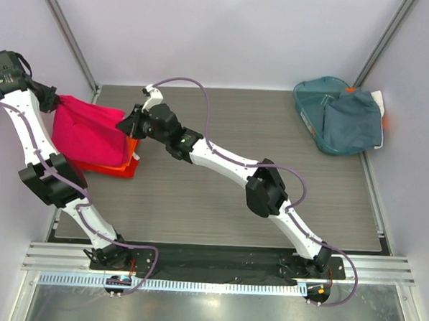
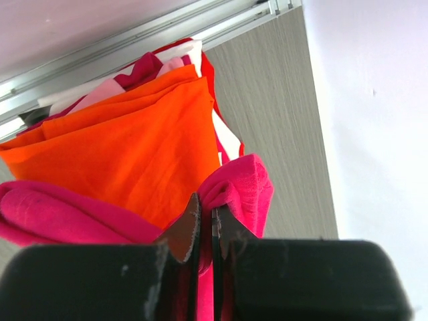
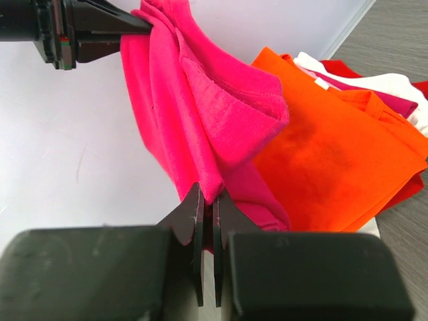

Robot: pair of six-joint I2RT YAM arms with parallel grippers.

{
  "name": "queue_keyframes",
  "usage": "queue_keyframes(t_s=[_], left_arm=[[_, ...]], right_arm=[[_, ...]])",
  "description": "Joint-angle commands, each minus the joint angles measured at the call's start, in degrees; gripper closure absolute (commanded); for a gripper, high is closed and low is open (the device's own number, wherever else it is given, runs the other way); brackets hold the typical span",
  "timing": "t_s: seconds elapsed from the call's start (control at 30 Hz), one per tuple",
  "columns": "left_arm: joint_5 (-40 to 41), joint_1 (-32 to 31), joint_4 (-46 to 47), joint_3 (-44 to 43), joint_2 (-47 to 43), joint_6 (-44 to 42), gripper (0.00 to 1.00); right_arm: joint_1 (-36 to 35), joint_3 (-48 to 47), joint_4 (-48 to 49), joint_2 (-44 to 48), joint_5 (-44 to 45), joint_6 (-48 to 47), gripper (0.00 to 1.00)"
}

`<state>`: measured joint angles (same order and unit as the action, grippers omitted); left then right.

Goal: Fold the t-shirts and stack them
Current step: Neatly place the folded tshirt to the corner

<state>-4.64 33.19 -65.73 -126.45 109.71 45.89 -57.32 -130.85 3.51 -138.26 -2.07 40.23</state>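
A magenta-pink t-shirt (image 1: pixel 90 134) hangs folded between my two grippers above the stack at the table's far left. My left gripper (image 1: pixel 54 103) is shut on its far left corner; the cloth (image 2: pixel 244 184) bunches between the jaws. My right gripper (image 1: pixel 124 125) is shut on its right corner (image 3: pixel 214 180). Under it lies the folded bright orange t-shirt (image 1: pixel 128 163), also in the left wrist view (image 2: pixel 134 147) and the right wrist view (image 3: pixel 334 167), on top of red, white and pink folded tees. A grey-blue t-shirt (image 1: pixel 353 121) lies in the basket.
The teal plastic basket (image 1: pixel 311 97) stands at the table's far right corner. White walls close the left, back and right sides. A metal rail (image 1: pixel 216 265) runs along the near edge by the arm bases.
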Motion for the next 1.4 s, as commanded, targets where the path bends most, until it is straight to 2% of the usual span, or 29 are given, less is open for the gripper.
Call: queue_keyframes(t_s=[0.0,0.07,0.13,0.17,0.2,0.23,0.27,0.3,0.33,0.4,0.43,0.47,0.5,0.53,0.63,0.73,0.87,0.93,1.07,1.2,1.37], left_arm=[[4.1,1.88,14.05,-1.6,2.26,1.31,0.99],[5.68,1.53,14.32,-2.21,2.61,1.22,1.0],[5.79,1.35,14.14,-3.27,3.66,1.57,1.0],[5.7,1.35,14.4,-4.06,3.93,1.83,0.97],[5.79,1.26,14.32,-4.24,4.02,2.53,0.91],[6.57,1.18,14.49,-4.07,3.93,2.89,0.63],[6.58,1.09,15.1,-3.54,3.67,3.15,0.52],[6.49,1.0,15.2,-3.45,3.67,3.15,0.45],[6.14,1.09,15.02,-3.54,3.67,2.89,0.4],[6.05,0.91,14.5,-3.8,3.58,2.54,0.36],[6.05,0.91,14.49,-3.63,3.41,2.54,0.29],[5.44,0.74,14.67,-2.75,3.06,2.45,0.27],[5.17,0.65,15.89,-2.14,2.44,2.45,0.2],[5.0,0.47,16.07,-1.87,2.35,2.63,0.19],[4.82,-0.05,16.51,-0.2,0.34,2.8,0.18],[5.17,-0.93,19.14,5.67,-5.18,2.63,0.18],[5.17,-3.38,24.59,18.5,-14.86,2.02,0.19],[6.22,-5.32,25.56,24.03,-20.03,-0.09,0.2],[9.3,-13.3,26.1,30.2,-24.18,-4.57,0.23],[12.63,-20.43,23.55,32.06,-23.23,-8.88,0.26],[18.16,-28.25,15.13,27.76,-16.82,-18.72,0.25]], right_arm=[[0.45,-2.22,0.09,-1.49,1.8,-1.21,0.99],[0.89,-2.22,1.15,-2.54,1.8,0.02,0.99],[1.42,-2.22,2.46,-3.33,1.8,1.77,0.9],[1.51,-2.31,2.9,-4.12,1.8,2.04,0.66],[1.6,-2.74,2.99,-4.47,1.8,2.4,0.46],[1.68,-2.75,2.39,-4.65,4.76,2.49,0.26],[1.77,-2.75,2.12,-4.39,5.66,1.88,0.1],[1.77,-2.05,2.12,-4.04,6.1,1.35,0.08],[1.77,-1.7,2.2,-3.69,6.46,0.74,0.07],[1.77,0.57,2.47,-1.94,6.9,-0.32,0.07],[1.69,1.9,4.03,-1.15,6.99,-0.59,0.07],[1.69,3.48,5.18,-0.27,7.07,-0.76,0.08],[1.77,6.28,6.15,1.31,7.16,-0.85,0.08],[1.77,7.18,7.29,1.67,7.08,-1.03,0.09],[1.77,9.03,7.39,2.9,6.73,-2.25,0.14],[1.86,10.87,7.04,4.56,5.93,-4.09,0.21],[2.56,17.1,9.05,9.48,6.02,-4.81,0.33],[4.05,24.47,13.16,12.29,5.23,-3.59,0.38],[8.0,38.36,21.09,21.42,2.95,0.18,0.49],[12.84,49.78,26.28,26.71,-0.92,3.19,0.51],[17.5,56.3,28.48,30.41,-2.68,3.19,0.51]])
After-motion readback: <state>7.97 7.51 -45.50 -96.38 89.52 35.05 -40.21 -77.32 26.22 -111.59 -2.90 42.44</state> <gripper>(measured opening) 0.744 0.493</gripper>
